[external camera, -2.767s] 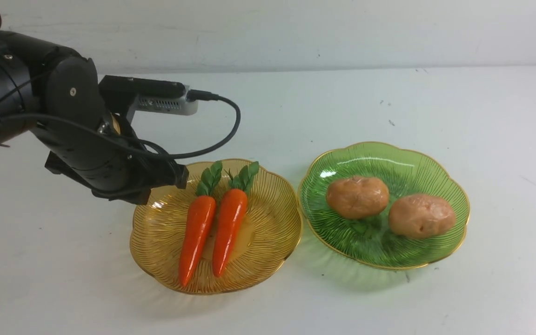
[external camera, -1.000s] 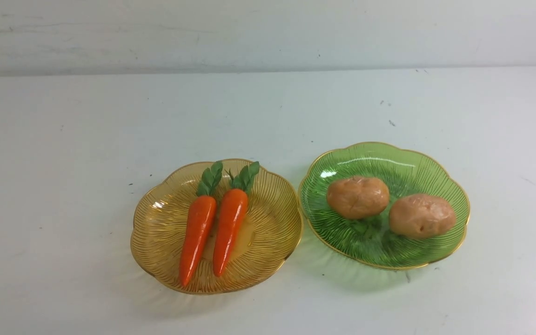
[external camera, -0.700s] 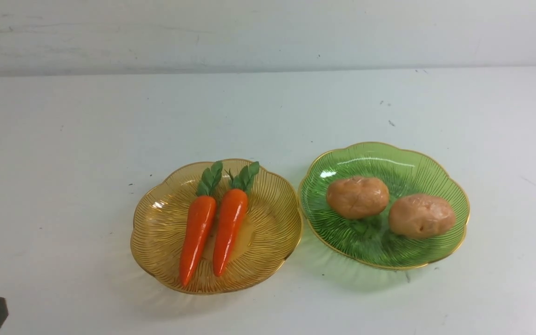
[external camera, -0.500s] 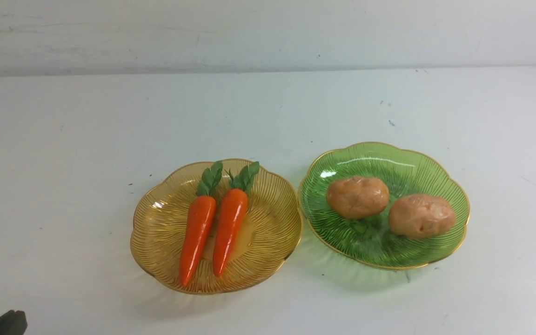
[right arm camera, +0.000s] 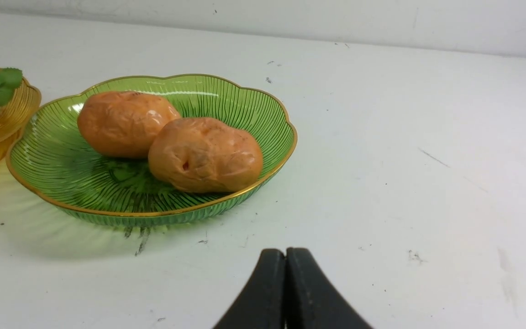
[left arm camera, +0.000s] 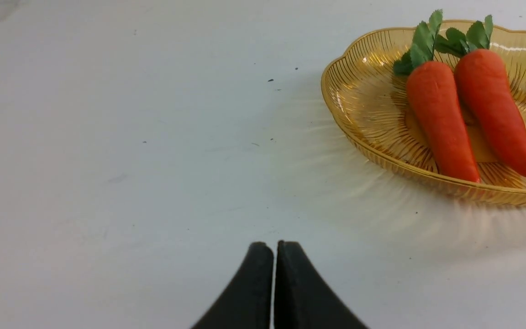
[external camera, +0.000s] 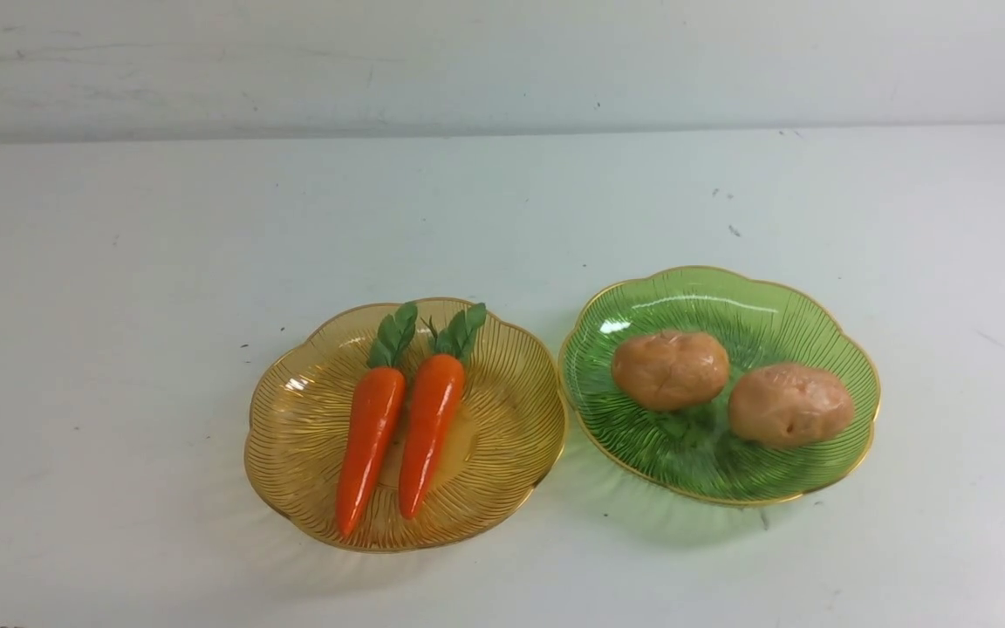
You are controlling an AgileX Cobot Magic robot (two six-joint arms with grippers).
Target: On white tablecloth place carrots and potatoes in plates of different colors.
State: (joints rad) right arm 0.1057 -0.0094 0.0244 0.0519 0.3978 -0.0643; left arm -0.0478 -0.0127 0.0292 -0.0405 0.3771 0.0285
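Observation:
Two orange carrots point(external camera: 369, 436) point(external camera: 428, 427) with green tops lie side by side in the amber plate point(external camera: 502, 453) at centre-left of the white tablecloth point(external camera: 119, 262). Two tan potatoes point(external camera: 670, 369) point(external camera: 790, 405) lie in the green plate point(external camera: 729, 296) to its right. Neither gripper shows in the front view. In the left wrist view my left gripper point(left arm camera: 275, 246) is shut and empty above bare cloth, apart from the amber plate point(left arm camera: 349, 114). In the right wrist view my right gripper point(right arm camera: 286, 253) is shut and empty, apart from the green plate point(right arm camera: 244, 105).
A pale wall point(external camera: 502, 61) runs along the far edge of the cloth. Small dark specks point(external camera: 732, 230) mark the cloth behind the green plate. The two plates stand close together, rims almost touching.
The left arm, over the amber plate at first, has drawn back toward the near left and left the front view. Carrots, potatoes and plates have not moved.

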